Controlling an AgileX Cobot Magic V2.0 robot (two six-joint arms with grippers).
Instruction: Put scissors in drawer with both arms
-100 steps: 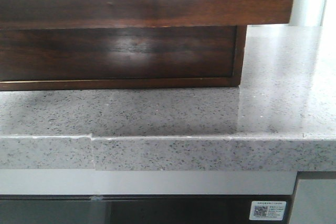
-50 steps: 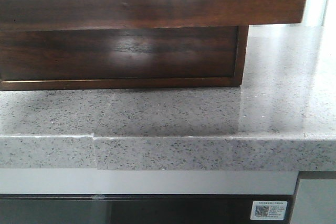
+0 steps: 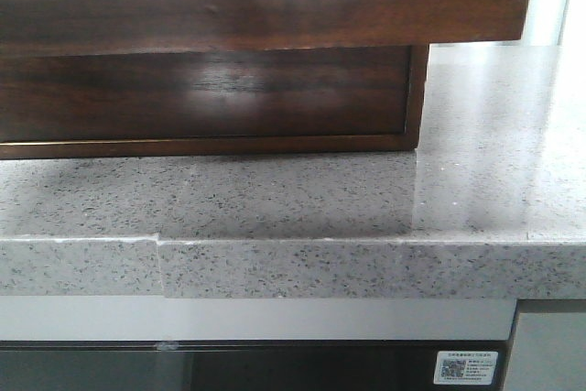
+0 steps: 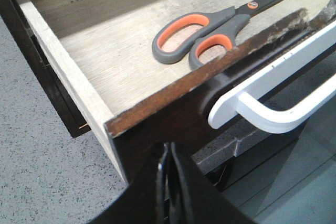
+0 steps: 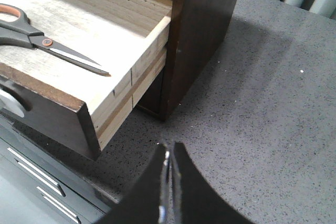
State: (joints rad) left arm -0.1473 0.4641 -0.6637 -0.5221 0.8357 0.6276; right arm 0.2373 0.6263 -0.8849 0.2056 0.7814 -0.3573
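Note:
The scissors (image 4: 236,17), grey with orange-lined handle loops, lie flat on the pale floor of the drawer (image 4: 173,90), which stands pulled out. Their blades (image 5: 63,51) point toward the drawer's right side wall (image 5: 131,82). In the front view the drawer's dark-brown front (image 3: 275,11) spans the top, with pale white along its upper edge. My left gripper (image 4: 169,149) is shut and empty, just outside the drawer's front left corner. Over the countertop off the drawer's right corner, my right gripper (image 5: 169,146) is also shut and empty.
A white handle (image 4: 273,93) runs along the drawer front. The dark wooden cabinet (image 5: 205,19) that houses the drawer sits on a speckled grey countertop (image 3: 366,199). Below the counter edge are dark drawers with metal handles (image 5: 31,177).
In the front view the drawer front has shifted slightly to the right since a second ago, then eased back a touch.

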